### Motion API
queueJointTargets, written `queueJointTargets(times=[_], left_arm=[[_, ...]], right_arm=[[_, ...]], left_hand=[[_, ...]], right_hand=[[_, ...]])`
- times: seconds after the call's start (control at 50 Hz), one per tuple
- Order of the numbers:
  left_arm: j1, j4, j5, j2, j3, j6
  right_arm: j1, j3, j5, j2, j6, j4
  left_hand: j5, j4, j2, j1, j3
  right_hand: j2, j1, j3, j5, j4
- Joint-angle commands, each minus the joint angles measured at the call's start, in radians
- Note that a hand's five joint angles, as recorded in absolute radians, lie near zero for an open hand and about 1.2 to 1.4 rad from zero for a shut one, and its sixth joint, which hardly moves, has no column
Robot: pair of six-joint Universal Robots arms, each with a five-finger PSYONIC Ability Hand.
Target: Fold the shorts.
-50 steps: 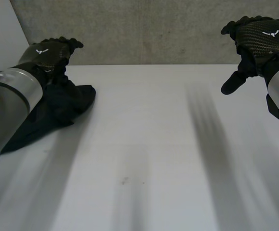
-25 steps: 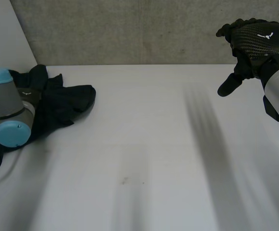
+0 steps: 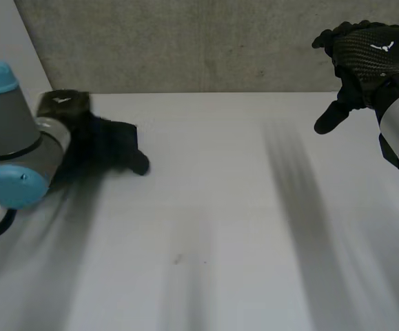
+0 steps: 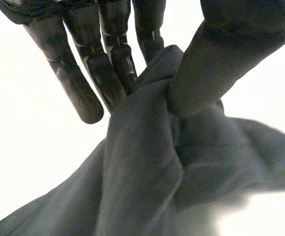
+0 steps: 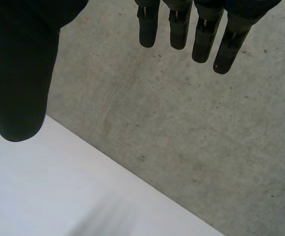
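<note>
The dark shorts (image 3: pixel 113 146) hang bunched from my left hand above the table's far left, beside my left arm. My left hand (image 3: pixel 62 103) holds the bunch's far side. In the left wrist view a fold of the shorts (image 4: pixel 147 162) rises between the thumb and the fingers (image 4: pixel 113 59), which pinch it. My right hand (image 3: pixel 368 58) hangs in the air above the table's far right corner, apart from the cloth. The right wrist view shows that hand's fingers (image 5: pixel 181 24) straight and spread from the thumb, with nothing between them.
The white table (image 3: pixel 220 227) stretches bare from the shorts to the right side. A grey concrete wall (image 3: pixel 185 41) runs along its far edge. A pale panel (image 3: pixel 6 41) stands at the far left.
My left arm has swung over the bunch and its hand has closed on a fold of the shorts; the bunch's right end has shifted slightly. The right hand has barely moved.
</note>
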Motion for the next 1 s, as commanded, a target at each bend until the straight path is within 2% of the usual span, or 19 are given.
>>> queueJointTargets(times=[0.02,0.08,0.16,0.2,0.24,0.34,0.4,0.48,0.58,0.68,0.84,1.0], left_arm=[[-0.226,-0.055,0.170,0.212,-0.170,-0.140],[-0.319,-0.055,0.207,0.251,-0.219,-0.170],[-0.390,-0.042,0.212,0.261,-0.259,-0.174],[-0.402,-0.039,0.210,0.256,-0.261,-0.171],[-0.402,-0.036,0.204,0.249,-0.261,-0.169],[-0.344,-0.047,0.203,0.242,-0.258,-0.167],[-0.271,-0.048,0.204,0.255,-0.262,-0.167],[-0.182,-0.055,0.207,0.290,-0.271,-0.166],[-0.091,-0.055,0.209,0.299,-0.302,-0.154],[0.013,-0.056,0.210,0.255,-0.305,-0.070],[0.089,-0.094,0.203,0.097,-0.265,0.153],[0.096,-0.168,0.178,0.020,-0.213,0.175]], right_arm=[[-0.012,-0.003,0.002,-0.009,-0.036,-0.013],[-0.012,-0.006,0.003,-0.013,-0.036,-0.013],[-0.014,-0.004,0.003,-0.013,-0.036,-0.014],[-0.014,-0.004,0.002,-0.012,-0.036,-0.014],[-0.012,-0.003,0.002,-0.012,-0.036,-0.014],[-0.012,-0.003,-0.007,-0.001,-0.037,-0.007],[-0.012,0.003,-0.009,0.002,-0.042,-0.001],[-0.012,0.048,-0.058,0.005,-0.095,0.035],[-0.011,0.176,-0.137,0.003,-0.186,0.102],[-0.001,0.322,-0.173,0.003,-0.182,0.043],[0.023,0.511,-0.196,0.048,-0.087,-0.189],[0.114,0.519,-0.185,0.198,-0.016,-0.281]], left_hand=[[0.263,0.205,0.217,0.303,0.205],[0.263,0.205,0.217,0.303,0.205],[0.263,0.205,0.217,0.303,0.205],[-0.253,-0.312,-0.299,-0.213,-0.311],[-0.959,-1.017,-1.005,-0.918,-1.017],[-0.946,-1.004,-0.992,-0.906,-1.004],[-0.946,-1.004,-0.992,-0.906,-1.004],[-0.955,-1.013,-1.001,-0.915,-1.013],[-0.952,-1.010,-0.998,-0.912,-1.010],[-0.946,-1.004,-0.992,-0.906,-1.004],[-0.931,-0.990,-0.977,-0.891,-0.989],[-0.835,-0.893,-0.881,-0.795,-0.893]], right_hand=[[-0.044,-0.011,-0.027,-0.053,-0.061],[-0.044,-0.011,-0.027,-0.053,-0.061],[-0.044,-0.011,-0.027,-0.053,-0.061],[-0.044,-0.011,-0.027,-0.053,-0.061],[-0.044,-0.011,-0.027,-0.053,-0.061],[-0.044,-0.011,-0.027,-0.053,-0.061],[-0.044,-0.011,-0.027,-0.053,-0.061],[-0.044,-0.011,-0.027,-0.053,-0.061],[-0.044,-0.011,-0.027,-0.053,-0.061],[-0.044,-0.011,-0.027,-0.053,-0.061],[-0.044,-0.011,-0.027,-0.053,-0.061],[-0.044,-0.011,-0.027,-0.053,-0.061]])
